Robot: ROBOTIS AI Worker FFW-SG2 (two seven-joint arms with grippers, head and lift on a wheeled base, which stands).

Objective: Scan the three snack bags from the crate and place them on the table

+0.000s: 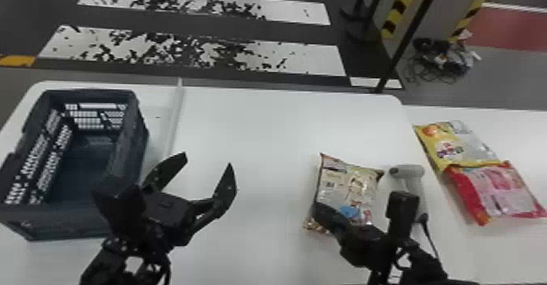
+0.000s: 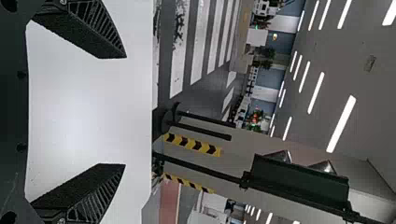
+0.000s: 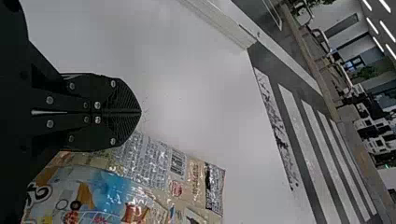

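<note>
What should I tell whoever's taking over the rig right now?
Left tool: open, empty, between crate and tan bag.
Right tool: shut, empty, by the tan bag.
Done: crate looks empty; three bags are out. Yellow bag and red bag lie right of the scanner.
Left: probably scan the tan bag and place it with them; I can't confirm any scans.

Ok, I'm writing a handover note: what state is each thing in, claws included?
Crate: upright, open-topped
Beige snack bag: lying flat, looks sealed
Yellow snack bag: lying flat, looks sealed
Red snack bag: lying flat, looks sealed
Scanner: set down, unheld
Left claw: open
Right claw: shut, holding nothing
</note>
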